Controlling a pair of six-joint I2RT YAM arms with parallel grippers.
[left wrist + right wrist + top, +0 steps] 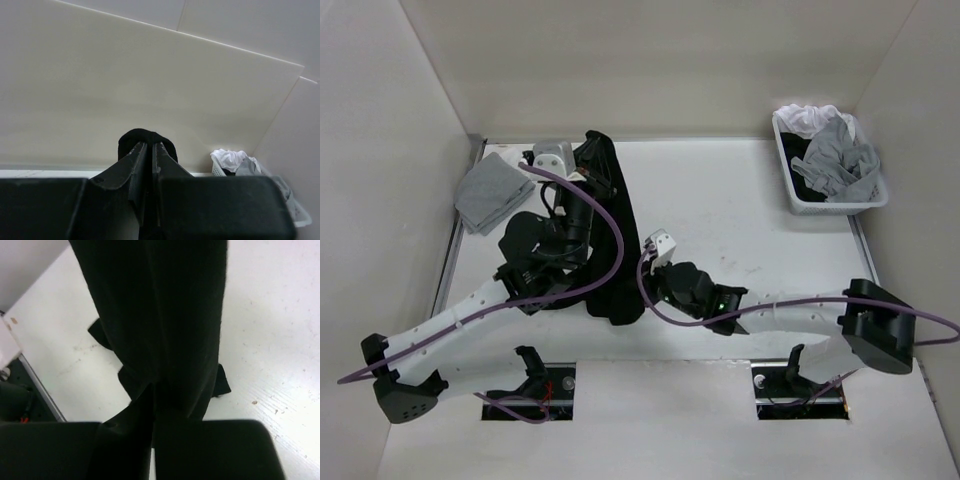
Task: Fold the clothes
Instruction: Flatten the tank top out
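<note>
Black thin shirt (618,300), surely light and floppy: my left hand (149,145) is pinching its far end, my right hand (152,392) clamping its near hem.

T-shirt (618,300) centre, basket (835,207) far right, cloth (492,190) far left

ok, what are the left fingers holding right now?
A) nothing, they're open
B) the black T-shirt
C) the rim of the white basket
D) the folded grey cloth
B: in the left wrist view the left fingers are pressed together with a bunch of the black T-shirt pinched at their tips.
</note>
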